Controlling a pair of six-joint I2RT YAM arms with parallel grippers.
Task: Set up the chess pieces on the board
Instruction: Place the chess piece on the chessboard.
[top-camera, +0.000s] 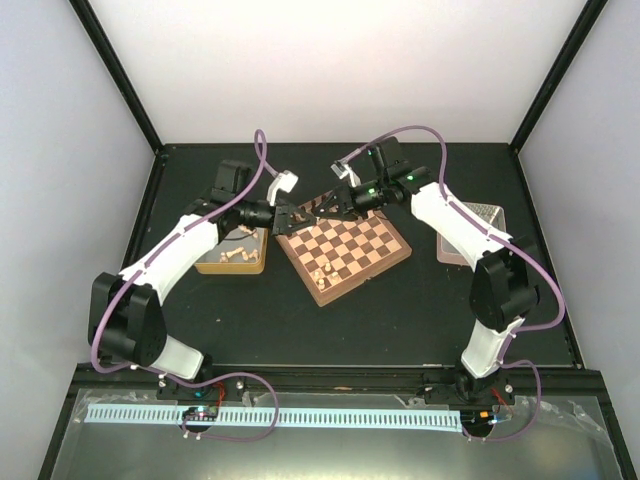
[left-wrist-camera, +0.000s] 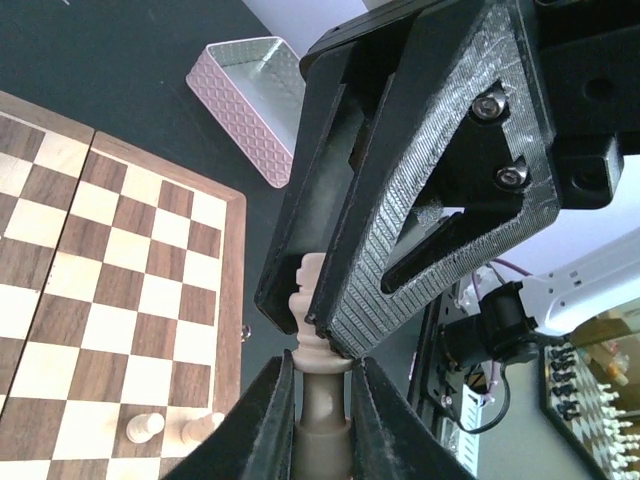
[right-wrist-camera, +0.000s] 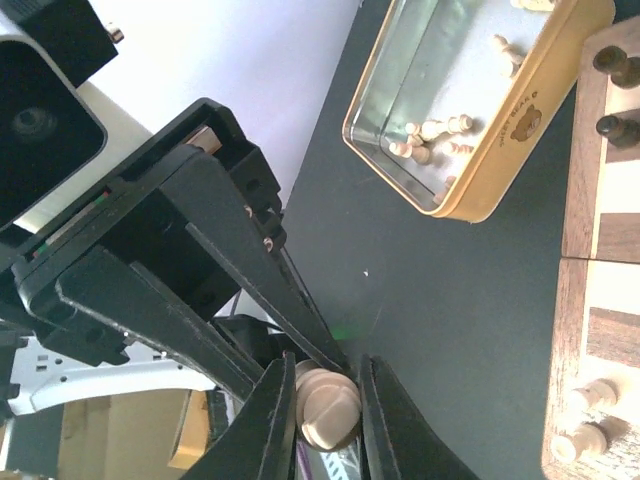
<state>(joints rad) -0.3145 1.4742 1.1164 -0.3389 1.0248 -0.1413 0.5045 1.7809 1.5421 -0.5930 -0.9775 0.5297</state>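
Note:
Both grippers meet in the air over the far left corner of the board (top-camera: 345, 250). My left gripper (left-wrist-camera: 322, 362) is shut on the lower body of a tall pale cream chess piece (left-wrist-camera: 322, 400). My right gripper (right-wrist-camera: 328, 365) faces it and is shut on the head of the same piece (right-wrist-camera: 330, 410). In the top view the left gripper (top-camera: 300, 213) and right gripper (top-camera: 322, 207) are tip to tip. A few pale pieces (top-camera: 322, 272) stand on the board's near edge. Two dark pieces (right-wrist-camera: 612, 127) stand at its other side.
A tan rectangular tray (top-camera: 232, 266) left of the board holds several loose pale pieces (right-wrist-camera: 430, 135). A pink-walled metal tray (left-wrist-camera: 255, 90) lies right of the board, partly under the right arm in the top view (top-camera: 470, 235). Black frame posts stand around the dark table.

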